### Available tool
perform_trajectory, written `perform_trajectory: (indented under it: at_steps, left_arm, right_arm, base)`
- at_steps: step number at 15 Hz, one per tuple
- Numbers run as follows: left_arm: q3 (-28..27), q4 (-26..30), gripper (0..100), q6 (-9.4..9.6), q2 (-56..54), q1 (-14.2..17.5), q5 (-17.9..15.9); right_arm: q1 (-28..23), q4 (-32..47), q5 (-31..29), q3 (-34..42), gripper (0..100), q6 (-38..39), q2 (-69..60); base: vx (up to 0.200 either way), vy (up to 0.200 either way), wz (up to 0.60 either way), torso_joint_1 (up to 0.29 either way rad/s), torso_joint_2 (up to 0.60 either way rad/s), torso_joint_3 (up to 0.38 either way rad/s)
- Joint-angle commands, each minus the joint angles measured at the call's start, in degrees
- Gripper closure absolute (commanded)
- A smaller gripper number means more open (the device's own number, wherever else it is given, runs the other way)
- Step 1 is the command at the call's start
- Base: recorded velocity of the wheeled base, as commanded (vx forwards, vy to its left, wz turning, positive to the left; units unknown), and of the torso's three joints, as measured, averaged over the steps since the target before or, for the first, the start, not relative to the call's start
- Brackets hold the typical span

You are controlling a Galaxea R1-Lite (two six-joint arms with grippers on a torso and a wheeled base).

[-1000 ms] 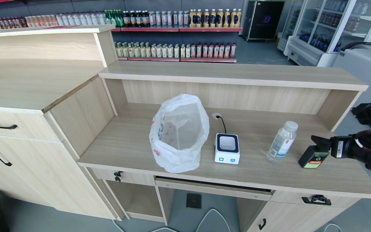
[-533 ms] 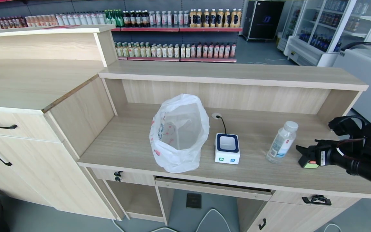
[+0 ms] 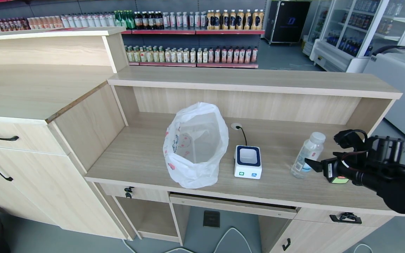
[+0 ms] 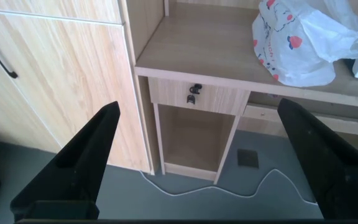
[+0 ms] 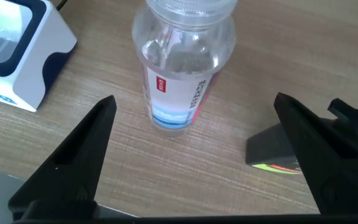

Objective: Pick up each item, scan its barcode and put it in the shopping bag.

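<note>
We find the shop bright and evenly lit from overhead, so shadows on the counter (image 3: pixel 135 158) are soft and faint; only the recess (image 3: pixel 146 211) beneath it looks dim. Light passes through the thin shopping bag (image 3: pixel 195 144), and the bottle (image 5: pixel 182 68) carries small glints. Glass fridge doors (image 3: pixel 346 24) show pale reflections. Straight counter edges bow toward the head view's borders. The left gripper (image 4: pixel 199 104) and right gripper (image 5: pixel 194 98) read as dark silhouettes.

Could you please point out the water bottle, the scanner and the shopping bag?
water bottle (image 3: pixel 307 153), head view, its label.
scanner (image 3: pixel 248 156), head view, top window.
shopping bag (image 3: pixel 191 173), head view, front wall.
</note>
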Motion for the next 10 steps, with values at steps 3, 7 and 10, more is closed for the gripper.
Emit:
perform_trajectory:
  at_steps: [3, 7, 10]
  left_arm:
    - [0.0, 0.0, 0, -0.02, 0.0, 0.04, 0.02]
    - [0.0, 0.0, 0, -0.02, 0.0, 0.04, 0.02]
    - [0.0, 0.0, 0, -0.02, 0.0, 0.04, 0.02]
  right_arm:
    - [1.91, 0.0, 1.61, -6.3, 0, -0.08, 6.19]
    - [3.05, -2.46, 3.99, -7.35, 0, -0.08, 10.24]
    - [3.58, -5.71, 5.22, -8.32, 0, 0.01, 12.44]
  base:
    - [0.0, 0.0, 0.0, 0.0, 0.0, 0.0]
    - [0.0, 0.0, 0.0, 0.0, 0.0, 0.0]
    - [0.0, 0.0, 0.0, 0.0, 0.0, 0.0]
